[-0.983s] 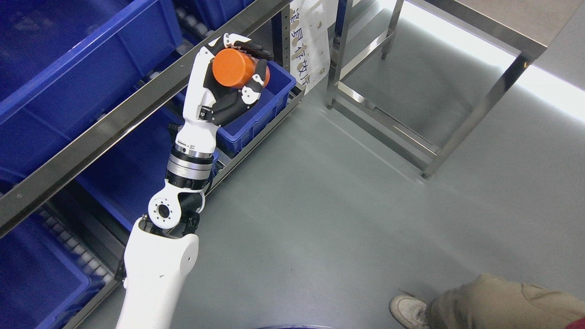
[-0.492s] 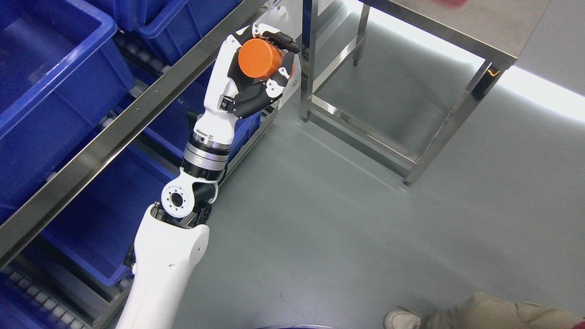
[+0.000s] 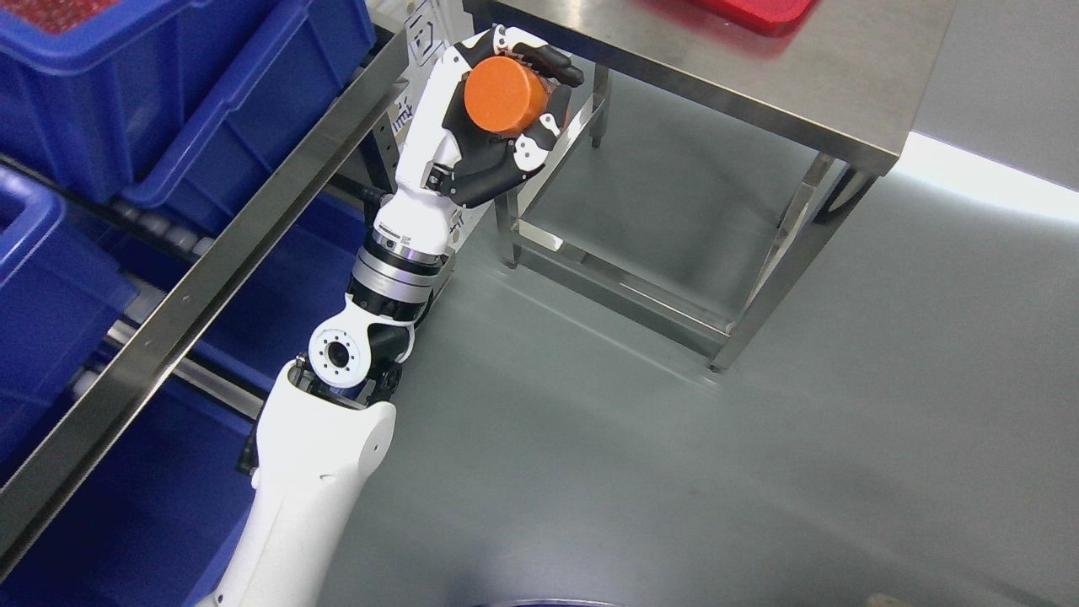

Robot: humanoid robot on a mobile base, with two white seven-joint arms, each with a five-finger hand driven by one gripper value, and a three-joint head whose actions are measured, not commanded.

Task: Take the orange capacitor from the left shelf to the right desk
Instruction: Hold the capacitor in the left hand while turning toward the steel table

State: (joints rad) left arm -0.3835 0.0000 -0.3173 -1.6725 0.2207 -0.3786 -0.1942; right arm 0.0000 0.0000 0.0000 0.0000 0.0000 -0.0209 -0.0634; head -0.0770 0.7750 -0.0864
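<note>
Since a moment ago the whole view has swung right, so the bins (image 3: pixel 169 93) and shelf rail (image 3: pixel 211 278) slide off to the left and the desk (image 3: pixel 759 84) now fills the top of the picture; that is the camera turning, though the left hand (image 3: pixel 493 126) also sits much nearer the desk's corner than it did. On the left, the arm rises from the bottom edge, elbow joint bent, forearm angled up and to the right alongside the rail. At its end the hand is palm-up and tilted, fingers (image 3: pixel 552 59) curled over the top of the capacitor (image 3: pixel 504 94) and thumb (image 3: pixel 539 139) pressing from below, so the orange cylinder is held on its side, in the air, just short of the desk edge and above its surface level as far as I can judge. That is my worry: lowered too soon, knuckles or capacitor could knock the steel edge or the leg (image 3: pixel 594 110) right behind them. A smooth round body in a fingertip hold could also roll out if jolted. Further right a red tray (image 3: pixel 742 10) lies on the desk.
</note>
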